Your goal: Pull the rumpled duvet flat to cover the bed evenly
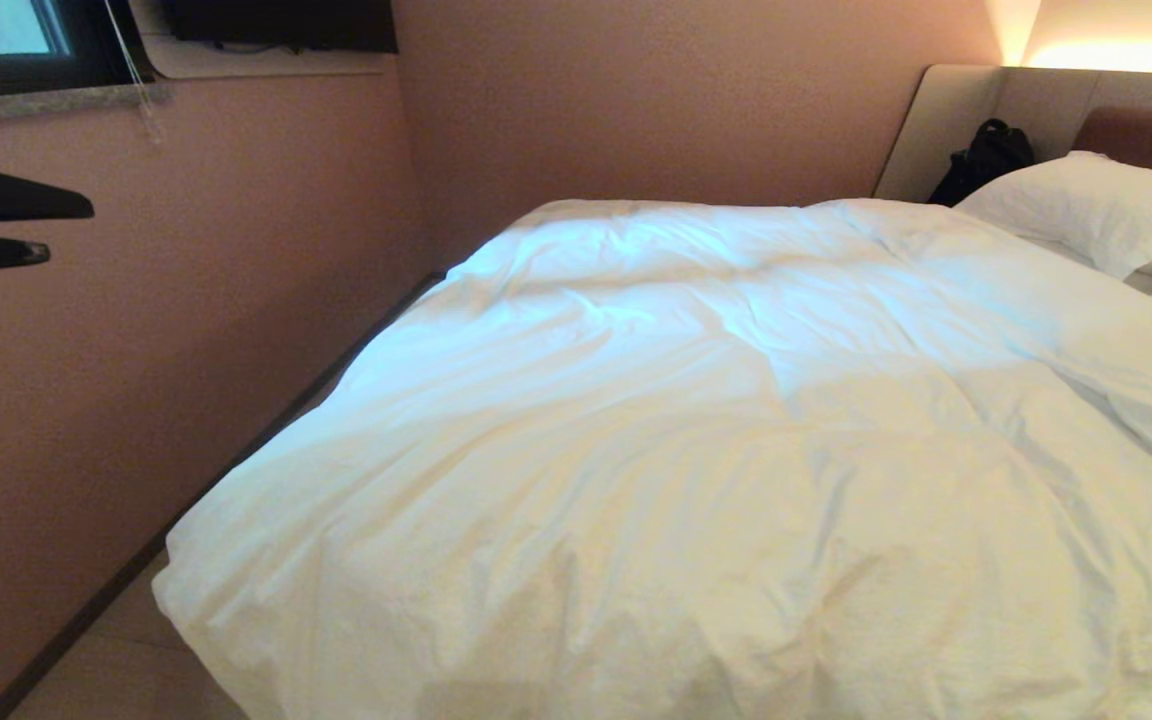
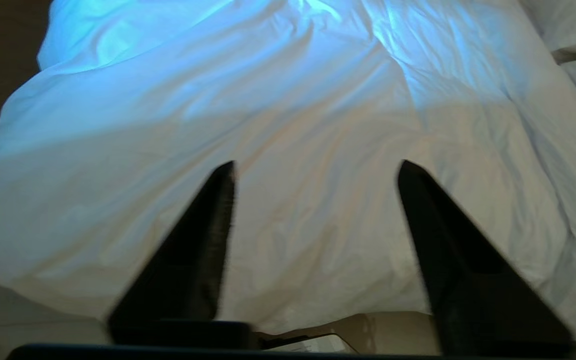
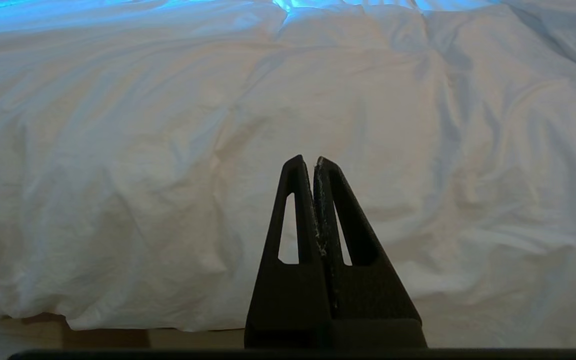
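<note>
Duvet (image 1: 696, 440) lies wrinkled across bed (image 1: 976, 110) beside pink wall (image 1: 186, 330).

The left gripper (image 2: 315, 165) is showing two matte black fingers (image 2: 188, 260), solid wedges tapering to narrow tips. The right gripper (image 3: 308, 160) is wearing the same black, its fingers (image 3: 288, 260) each pierced by a long triangular slot, pale lint speckling their inner edges.
</note>
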